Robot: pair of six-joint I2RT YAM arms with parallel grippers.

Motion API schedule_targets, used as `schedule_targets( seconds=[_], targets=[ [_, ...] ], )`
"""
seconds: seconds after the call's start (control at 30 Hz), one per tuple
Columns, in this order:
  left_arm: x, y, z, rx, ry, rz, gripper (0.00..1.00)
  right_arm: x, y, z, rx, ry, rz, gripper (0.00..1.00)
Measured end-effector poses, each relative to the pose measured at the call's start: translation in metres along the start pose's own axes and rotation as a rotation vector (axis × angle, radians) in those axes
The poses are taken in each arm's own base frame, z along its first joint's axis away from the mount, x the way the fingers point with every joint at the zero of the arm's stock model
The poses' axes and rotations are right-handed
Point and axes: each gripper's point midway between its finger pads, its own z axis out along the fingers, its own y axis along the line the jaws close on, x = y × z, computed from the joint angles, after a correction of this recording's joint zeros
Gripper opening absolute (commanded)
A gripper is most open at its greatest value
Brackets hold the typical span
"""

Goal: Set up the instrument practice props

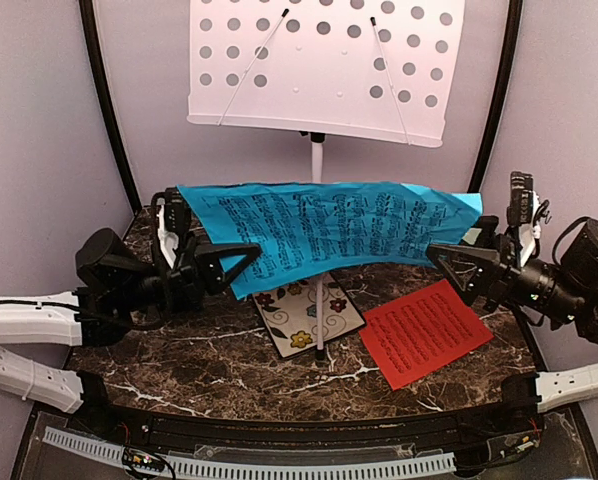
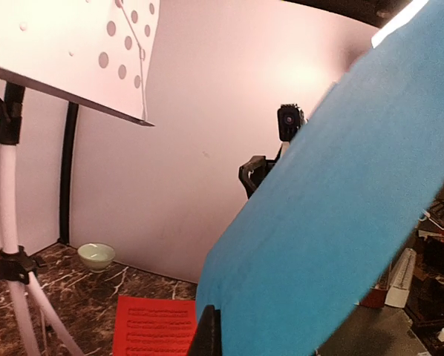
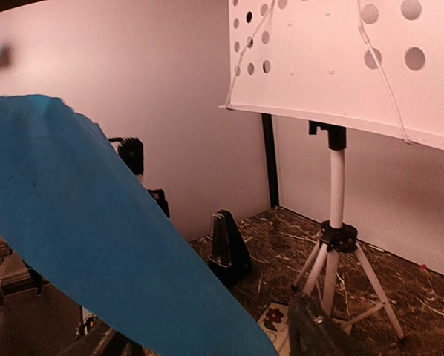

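The dark marbled worktop [image 1: 229, 370] carries the white perforated stand [image 1: 319, 60], which is upright at the back with its desk tilted toward the arms. Only the wrist views show its tripod legs spread on the worktop. In front of the pole the blue sheet [image 1: 329, 225] hangs in the air, stretched sideways between the two arms, below the desk and not touching it. The top view shows its printed face, while both wrist views see only its plain blue back. The left hand [image 1: 241, 258] is closed tight on the sheet's left end. The right hand [image 1: 444, 258] is at the sheet's right end with its fingers parted. In the right wrist view one dark finger [image 3: 311, 334] stands clear of the paper's edge, but this hand is holding the sheet. The red sheet [image 1: 424, 330] lies flat on the worktop to the right of the pole, printed side up. The floral tile [image 1: 294, 320] lies flat at the foot of the pole, just beside the red sheet. Only the right wrist view shows the black metronome [image 3: 226, 248], upright on the worktop near the back wall. Only the left wrist view shows a small pale bowl [image 2: 96, 256] by the wall, and part of its inside can be seen from that angle.
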Motion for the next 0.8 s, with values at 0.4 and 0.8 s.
schedule_targets(
  seconds=[0.4, 0.8],
  targets=[
    [-0.014, 0.021, -0.012, -0.232, 0.513, 0.085, 0.0, 0.014, -0.046, -0.012, 0.287, 0.347, -0.087, 0.96],
    [0.027, 0.027, -0.024, -0.258, 0.909, -0.033, 0.0, 0.081, -0.011, 0.073, 0.161, 0.7, -0.283, 0.8]
  ],
)
